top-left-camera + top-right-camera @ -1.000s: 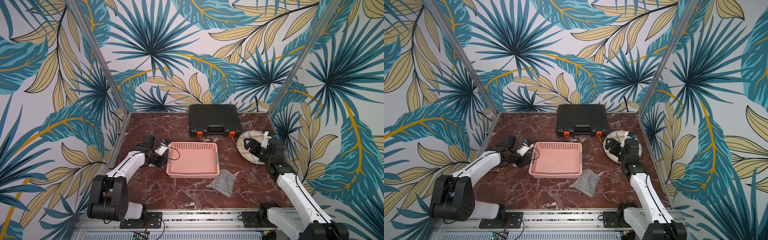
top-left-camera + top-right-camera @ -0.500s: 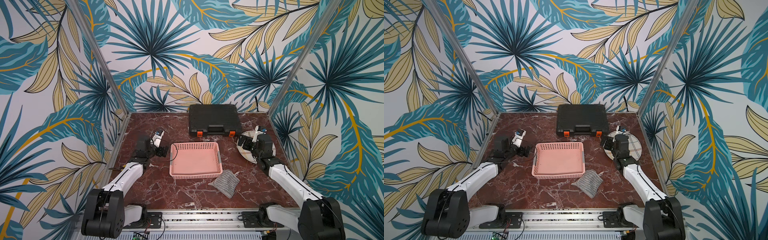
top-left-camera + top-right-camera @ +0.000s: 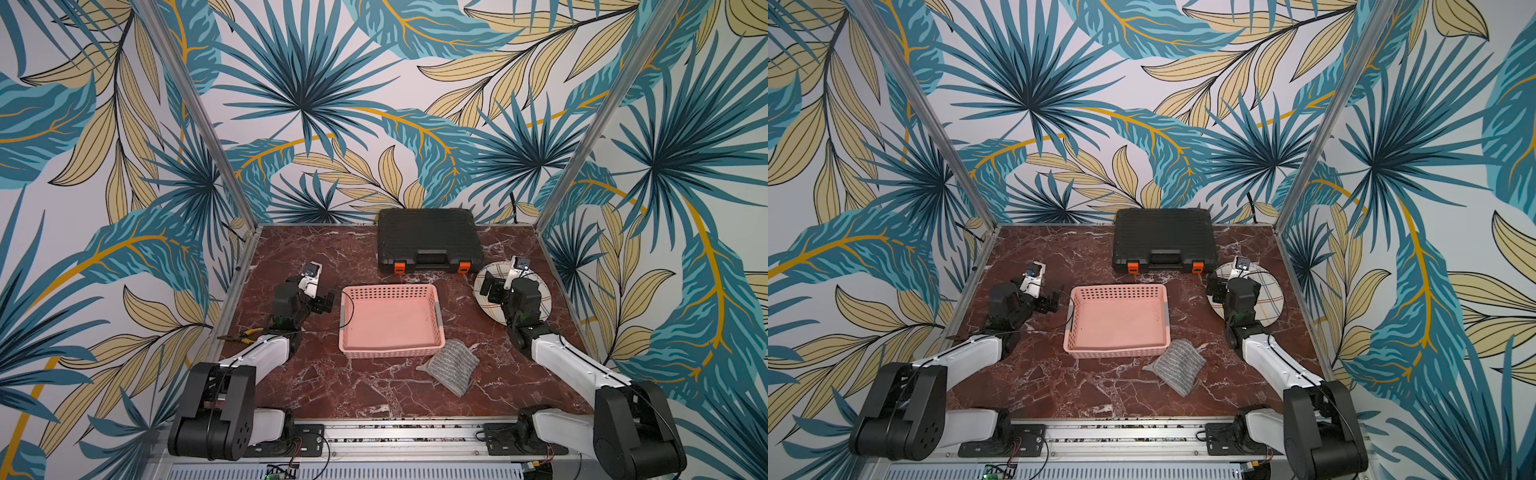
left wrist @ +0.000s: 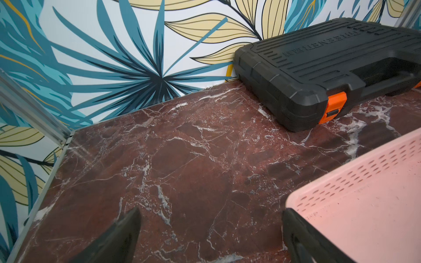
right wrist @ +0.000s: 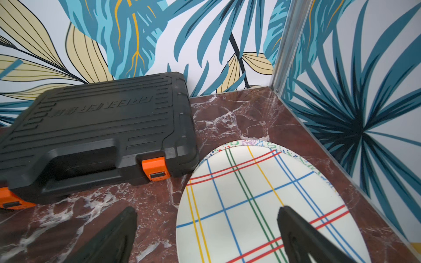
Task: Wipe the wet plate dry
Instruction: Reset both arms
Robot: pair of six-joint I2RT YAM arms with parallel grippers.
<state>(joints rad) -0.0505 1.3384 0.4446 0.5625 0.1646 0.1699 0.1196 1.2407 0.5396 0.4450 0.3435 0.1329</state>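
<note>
While its face is white, the plate bears coloured plaid lines.

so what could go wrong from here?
1. The right gripper hangs open, one finger over the plate, one over the table; coming down, it could strike the rim.
2. The cloth lies right by the basket corner; grasping it may drag the basket.
3. The plate sits close to the tool case; wiping may shove it there.
</note>
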